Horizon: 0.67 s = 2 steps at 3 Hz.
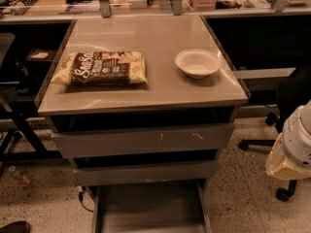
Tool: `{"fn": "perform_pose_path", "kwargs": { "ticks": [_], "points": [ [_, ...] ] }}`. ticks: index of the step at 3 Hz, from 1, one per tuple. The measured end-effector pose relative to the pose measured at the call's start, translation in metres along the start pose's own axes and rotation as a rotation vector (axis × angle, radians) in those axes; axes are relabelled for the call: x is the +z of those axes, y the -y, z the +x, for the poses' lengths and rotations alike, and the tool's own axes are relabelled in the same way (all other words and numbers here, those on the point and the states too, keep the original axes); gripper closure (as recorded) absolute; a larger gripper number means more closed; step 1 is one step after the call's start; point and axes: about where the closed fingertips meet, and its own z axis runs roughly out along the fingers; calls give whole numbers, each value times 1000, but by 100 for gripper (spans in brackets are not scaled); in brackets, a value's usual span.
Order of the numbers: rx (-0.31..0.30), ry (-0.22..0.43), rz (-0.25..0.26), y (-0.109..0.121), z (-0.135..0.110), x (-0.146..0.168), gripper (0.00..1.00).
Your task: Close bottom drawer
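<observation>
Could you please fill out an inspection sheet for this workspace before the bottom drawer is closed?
Surface: cabinet top, flat, holding two items.
Job's things: bottom drawer pulled far out, its tray showing; top drawer and middle drawer sit further in.
Clutter: chip bag on the left, white bowl on the right, apart.
Grippers: gripper at the right edge, beside the cabinet, touching nothing.
Cables: dark cable on the floor left of the bottom drawer.
Surroundings: office chair at right, counter behind.
</observation>
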Motion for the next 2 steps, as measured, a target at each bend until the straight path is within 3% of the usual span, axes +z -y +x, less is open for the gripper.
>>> {"fn": "perform_pose_path", "kwargs": {
  "ticks": [1, 2],
  "points": [
    [29, 15, -74, -22, 6, 30, 100],
    [80, 4, -175, -65, 9, 95, 100]
  ]
}}
